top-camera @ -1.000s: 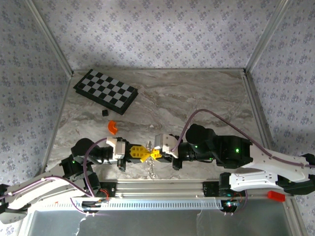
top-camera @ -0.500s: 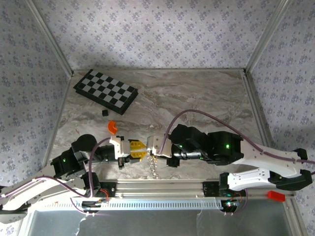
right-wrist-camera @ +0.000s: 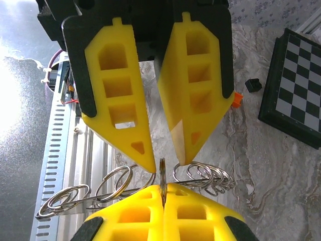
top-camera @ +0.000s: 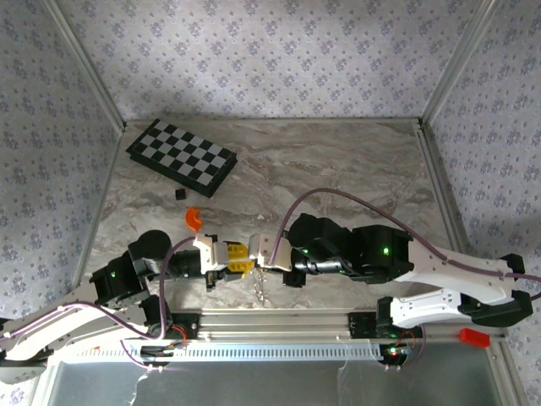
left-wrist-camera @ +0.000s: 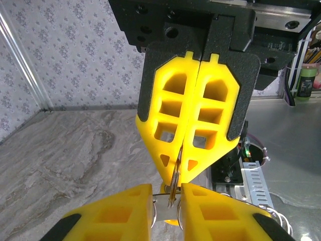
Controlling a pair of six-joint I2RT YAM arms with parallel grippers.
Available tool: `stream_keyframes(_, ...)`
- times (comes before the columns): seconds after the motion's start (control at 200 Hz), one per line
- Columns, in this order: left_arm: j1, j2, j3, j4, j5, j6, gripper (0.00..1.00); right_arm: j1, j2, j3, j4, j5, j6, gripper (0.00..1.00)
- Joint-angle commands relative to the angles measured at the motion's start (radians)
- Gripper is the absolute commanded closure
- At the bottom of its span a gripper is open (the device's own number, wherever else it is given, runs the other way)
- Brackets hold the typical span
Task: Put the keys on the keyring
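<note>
The keyring [top-camera: 263, 286] hangs as a cluster of silver rings below the two grippers, near the table's front edge. My right gripper [right-wrist-camera: 163, 193] is shut on one thin ring of it [right-wrist-camera: 163, 175], held edge-on, with several more rings [right-wrist-camera: 205, 175] strung on a wire either side. My left gripper [left-wrist-camera: 167, 213] faces it tip to tip and is open by a narrow gap. Its fingers [right-wrist-camera: 120, 115] straddle that same ring without pinching it. From above, the left gripper [top-camera: 237, 258] and right gripper [top-camera: 256, 258] meet nose to nose. I cannot make out the keys.
A black-and-white checkerboard [top-camera: 181, 157] lies at the back left. A small black block [top-camera: 179, 194] and an orange curved piece [top-camera: 193, 218] sit behind the left gripper. The metal rail [top-camera: 270, 326] runs just in front of the dangling rings.
My left gripper was shut and has opened slightly. My right gripper has shifted a little to the left, the right arm reaching further across.
</note>
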Motion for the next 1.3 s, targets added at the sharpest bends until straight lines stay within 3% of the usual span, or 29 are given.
stream_keyframes(0.0, -0.004, 0.004, 0.003, 0.030, -0.012, 0.002, 0.80, 0.004, -0.002, 0.031, 0.028, -0.019, -0.015, 1.00)
stream_keyframes(0.135, -0.004, 0.015, -0.003, 0.046, -0.007, -0.001, 0.81, 0.003, 0.000, 0.024, 0.041, -0.032, -0.012, 1.00)
stream_keyframes(0.37, -0.004, 0.004, -0.008, 0.070, 0.009, -0.008, 1.00, 0.003, 0.000, 0.020, 0.039, -0.032, -0.001, 1.00)
stream_keyframes(0.51, -0.004, -0.022, -0.031, 0.122, 0.026, -0.032, 1.00, 0.003, -0.011, 0.014, 0.049, -0.028, 0.013, 1.00)
stream_keyframes(0.635, -0.005, -0.041, -0.057, 0.170, 0.037, -0.047, 1.00, 0.000, -0.049, -0.030, 0.110, -0.026, 0.034, 0.88)
stream_keyframes(0.72, -0.004, -0.048, -0.078, 0.212, 0.048, -0.062, 1.00, -0.006, -0.081, -0.073, 0.167, -0.059, 0.052, 0.85)
stream_keyframes(1.294, -0.004, -0.069, -0.111, 0.322, 0.088, -0.106, 1.00, -0.018, -0.158, -0.130, 0.191, -0.080, 0.105, 0.80)
